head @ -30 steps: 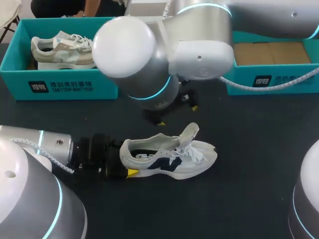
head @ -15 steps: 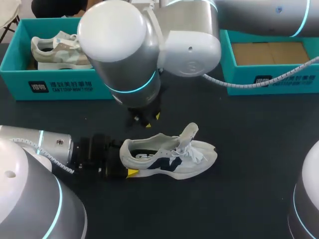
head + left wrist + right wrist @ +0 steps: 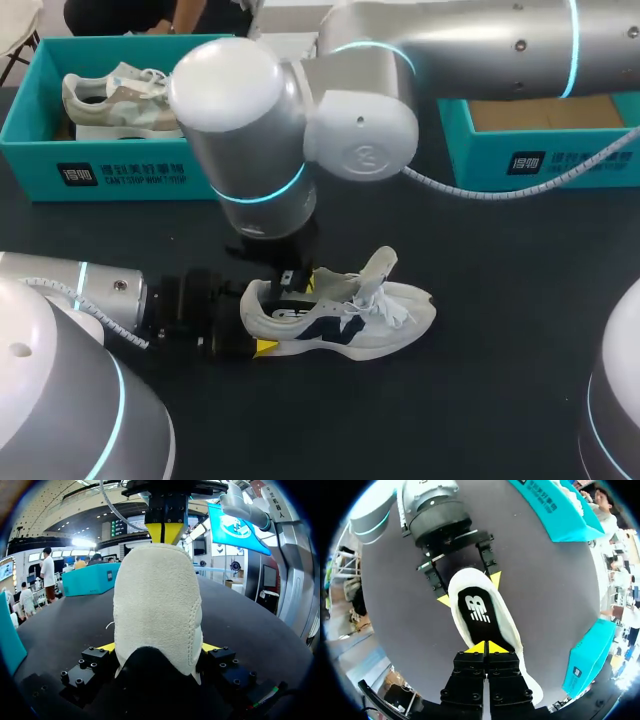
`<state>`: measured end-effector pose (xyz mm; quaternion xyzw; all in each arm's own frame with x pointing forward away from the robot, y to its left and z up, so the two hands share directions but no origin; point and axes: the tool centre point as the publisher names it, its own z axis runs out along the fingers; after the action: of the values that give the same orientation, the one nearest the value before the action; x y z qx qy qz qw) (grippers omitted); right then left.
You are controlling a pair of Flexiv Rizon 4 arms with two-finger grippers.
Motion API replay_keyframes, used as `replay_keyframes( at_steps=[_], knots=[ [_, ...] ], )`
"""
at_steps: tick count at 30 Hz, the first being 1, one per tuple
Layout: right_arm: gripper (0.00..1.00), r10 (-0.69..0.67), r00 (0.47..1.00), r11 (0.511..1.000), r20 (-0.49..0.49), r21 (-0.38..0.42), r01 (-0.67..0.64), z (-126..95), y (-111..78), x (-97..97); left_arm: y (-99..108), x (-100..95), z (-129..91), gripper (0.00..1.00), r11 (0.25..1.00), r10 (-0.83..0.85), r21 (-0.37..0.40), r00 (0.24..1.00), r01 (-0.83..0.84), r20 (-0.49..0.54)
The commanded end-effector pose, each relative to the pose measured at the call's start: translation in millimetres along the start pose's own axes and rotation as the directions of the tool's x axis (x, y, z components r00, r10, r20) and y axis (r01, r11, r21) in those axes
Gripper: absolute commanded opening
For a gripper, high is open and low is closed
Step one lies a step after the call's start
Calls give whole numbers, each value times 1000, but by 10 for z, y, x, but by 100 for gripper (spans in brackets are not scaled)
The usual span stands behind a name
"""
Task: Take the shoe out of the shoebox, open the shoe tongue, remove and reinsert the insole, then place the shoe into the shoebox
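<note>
White sneaker [image 3: 345, 320] rests on its sole on the black table [image 3: 500, 300]. The left gripper [image 3: 161, 648] clasps its heel from both sides. The right gripper [image 3: 485, 647], fingertips pressed together, hangs over the black insole [image 3: 479, 612]. It should likely part them slightly, then pinch the insole's edge.

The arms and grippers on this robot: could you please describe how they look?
The left arm and right arm are smooth silver-grey cylinders with rounded joints and glowing cyan rings. A pale grey cable loops off the right arm. The left gripper and right gripper are black, blocky and bolt-studded, with yellow fingertips.
</note>
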<state>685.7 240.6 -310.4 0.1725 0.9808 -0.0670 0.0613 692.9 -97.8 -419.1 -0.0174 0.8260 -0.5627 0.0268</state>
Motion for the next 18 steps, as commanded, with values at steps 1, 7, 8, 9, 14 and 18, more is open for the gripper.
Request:
replay_keyframes(
  at_steps=[1, 7, 8, 9, 14, 18],
  knots=[
    [0, -149, 984, 986, -94, 59, 155, 288, 120, -16, 1, 8, -4, 0, 1000, 0, -4, 1000, 0, 3],
    [0, -128, 988, 991, -89, 32, 132, 422, 155, -51, 1, 8, -4, 0, 1000, 0, -4, 1000, 0, 3],
    [0, -122, 989, 992, -87, 24, 125, 444, 163, -62, 1, 8, -4, 0, 1000, 0, -4, 1000, 0, 3],
    [0, -112, 990, 994, -88, 10, 113, 468, 170, -73, 1, 8, -4, 0, 1000, 0, -4, 1000, 0, 3],
    [0, -99, 991, 995, -84, -8, 99, 550, 196, -81, 1, 8, -4, 0, 1000, 0, -4, 1000, 0, 3],
    [0, -86, 992, 996, -96, -23, 84, 611, 182, -70, 1, 8, -4, 0, 1000, 0, -4, 1000, 0, 3]
  ],
)
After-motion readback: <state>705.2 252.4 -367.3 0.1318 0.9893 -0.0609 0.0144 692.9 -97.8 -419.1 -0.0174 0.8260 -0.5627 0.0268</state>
